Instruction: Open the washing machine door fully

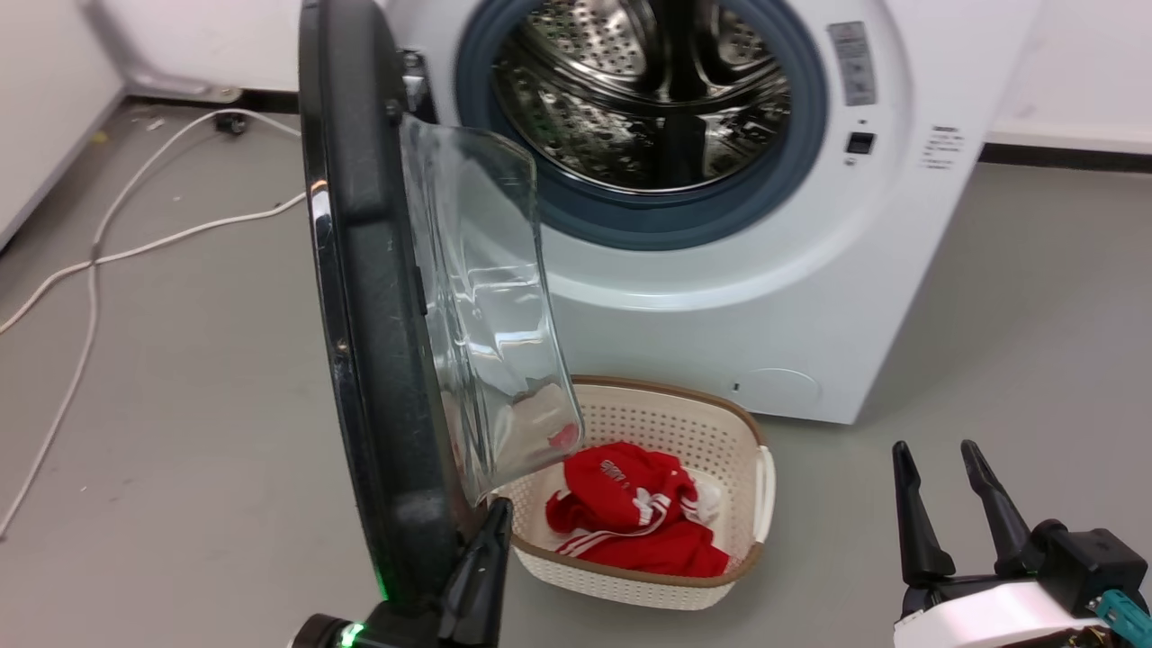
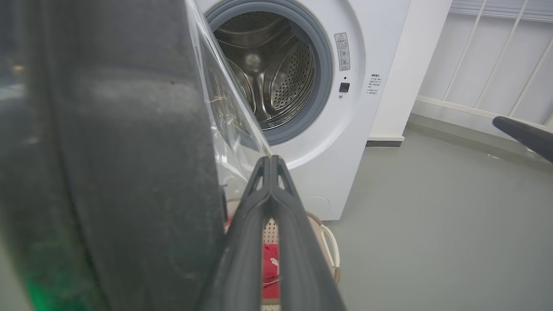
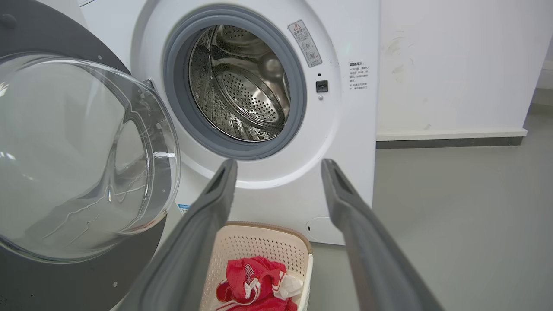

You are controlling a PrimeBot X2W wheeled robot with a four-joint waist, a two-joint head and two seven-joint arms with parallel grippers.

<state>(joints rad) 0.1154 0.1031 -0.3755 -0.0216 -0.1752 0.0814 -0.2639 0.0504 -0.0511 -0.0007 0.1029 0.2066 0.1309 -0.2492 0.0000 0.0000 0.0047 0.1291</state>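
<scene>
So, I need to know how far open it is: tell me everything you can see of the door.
The door is a large round disc with a glossy black rim, a dark matte inner face and a clear domed glass bowl bulging from that face. It is hinged beside the drum opening, on the head view's left of the machine. It stands swung out, nearly edge-on to the head view. The shut left gripper lies along its inner side near the low edge, probably touching.

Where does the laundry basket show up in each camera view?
Head view: basket low centre, right of the door.
Left wrist view: bottom centre, behind the left gripper.
Right wrist view: bottom centre, framed by the right gripper.
Shared landmark: steel drum above it.
</scene>
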